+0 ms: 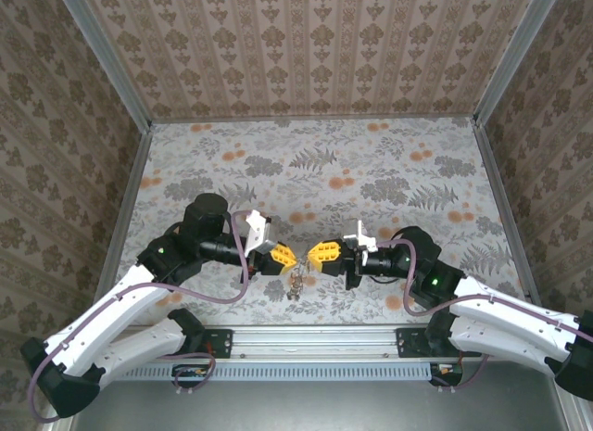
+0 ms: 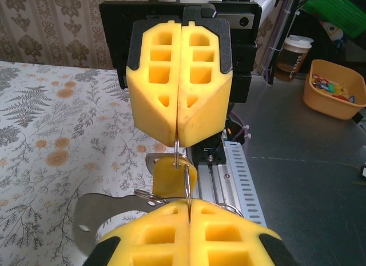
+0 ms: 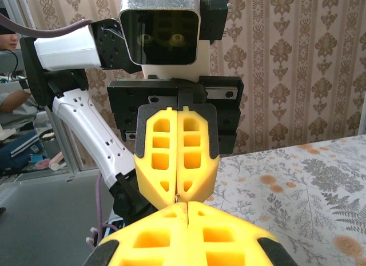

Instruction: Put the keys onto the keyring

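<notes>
1. The left pincer [image 1: 283, 258] and right pincer [image 1: 321, 253] both clamp shut on the thin keyring [image 2: 182, 163], lower centre of frame.
2. The keys [image 1: 296, 285] dangle beneath; we judge threading under way, not finished.

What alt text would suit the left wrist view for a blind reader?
Two yellow robot hands, the left hand at the bottom and the right hand above, meet tip to tip, both pinched shut on a thin metal ring. A flat silvery piece and a yellow tab sit just beside it.
</notes>
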Available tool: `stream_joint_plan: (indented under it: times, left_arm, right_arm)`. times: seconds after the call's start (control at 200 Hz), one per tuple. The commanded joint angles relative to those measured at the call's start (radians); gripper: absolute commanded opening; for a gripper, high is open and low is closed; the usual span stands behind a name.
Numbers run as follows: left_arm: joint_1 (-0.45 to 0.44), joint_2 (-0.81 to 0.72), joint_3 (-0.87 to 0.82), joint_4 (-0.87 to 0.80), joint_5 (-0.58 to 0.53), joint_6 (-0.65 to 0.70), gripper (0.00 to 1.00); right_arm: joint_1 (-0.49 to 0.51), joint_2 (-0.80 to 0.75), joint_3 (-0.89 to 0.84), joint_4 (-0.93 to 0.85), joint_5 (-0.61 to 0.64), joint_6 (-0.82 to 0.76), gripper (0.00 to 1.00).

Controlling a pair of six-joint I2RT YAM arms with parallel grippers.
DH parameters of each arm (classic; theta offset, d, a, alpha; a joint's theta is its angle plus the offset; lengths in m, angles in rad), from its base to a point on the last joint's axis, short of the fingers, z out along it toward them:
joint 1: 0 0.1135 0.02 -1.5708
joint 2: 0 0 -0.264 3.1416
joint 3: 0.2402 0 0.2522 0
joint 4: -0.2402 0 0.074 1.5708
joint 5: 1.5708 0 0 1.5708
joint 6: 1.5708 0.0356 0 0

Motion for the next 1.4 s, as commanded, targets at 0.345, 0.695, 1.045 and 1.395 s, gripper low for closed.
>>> stream_joint_plan:
  times: [0.345,0.695,1.045,1.395]
  left_arm:
    - [0.005,-0.006,0.035,0.037,0.044,-0.015,0.0]
    - [0.007,-0.013,0.029,0.048,0.049,-0.019,0.0]
    - [0.009,-0.014,0.028,0.048,0.051,-0.021,0.0]
    - [0.014,-0.015,0.026,0.058,0.066,-0.029,0.0]
  right_arm:
    - [0.006,-0.024,-0.004,0.039,-0.022,0.019,0.0]
    - [0.006,0.004,-0.005,0.066,-0.028,0.024,0.0]
    - [0.006,-0.025,-0.011,0.058,-0.025,0.025,0.0]
    - [0.006,-0.017,-0.02,0.071,-0.035,0.034,0.0]
